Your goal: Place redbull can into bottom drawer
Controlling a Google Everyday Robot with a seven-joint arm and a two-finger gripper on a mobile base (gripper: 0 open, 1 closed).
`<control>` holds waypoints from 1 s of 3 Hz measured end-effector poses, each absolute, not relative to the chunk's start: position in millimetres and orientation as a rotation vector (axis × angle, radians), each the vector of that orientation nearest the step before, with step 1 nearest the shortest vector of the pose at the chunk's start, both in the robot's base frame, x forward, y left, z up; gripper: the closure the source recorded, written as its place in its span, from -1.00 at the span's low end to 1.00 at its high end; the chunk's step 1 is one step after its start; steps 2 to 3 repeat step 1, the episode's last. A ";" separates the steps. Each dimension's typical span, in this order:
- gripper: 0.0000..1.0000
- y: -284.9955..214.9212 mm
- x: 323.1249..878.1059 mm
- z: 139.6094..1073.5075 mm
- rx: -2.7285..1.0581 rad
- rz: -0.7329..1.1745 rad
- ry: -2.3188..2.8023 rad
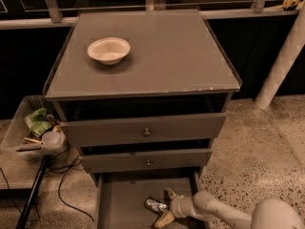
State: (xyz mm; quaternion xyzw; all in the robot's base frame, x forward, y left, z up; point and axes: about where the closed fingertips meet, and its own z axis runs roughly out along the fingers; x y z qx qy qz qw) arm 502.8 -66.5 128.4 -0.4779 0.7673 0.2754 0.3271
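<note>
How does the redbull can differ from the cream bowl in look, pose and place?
The redbull can is slim and shiny silver; the bowl is wide and matte cream. The can is on its side in the open bottom drawer; the bowl sits upright on the cabinet top. The gripper, open, brackets the can inside the drawer; the bowl is far from it. Both are round.

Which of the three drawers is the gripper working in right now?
The bottom drawer: the lowest one, pulled out farthest. The gripper is inside it at the redbull can.
</note>
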 end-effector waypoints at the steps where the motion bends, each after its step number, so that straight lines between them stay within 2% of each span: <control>1: -1.00 -66.4 502.8 128.4 -1.252 0.721 2.010; 3: -1.00 -66.4 502.8 128.4 -1.252 0.721 2.010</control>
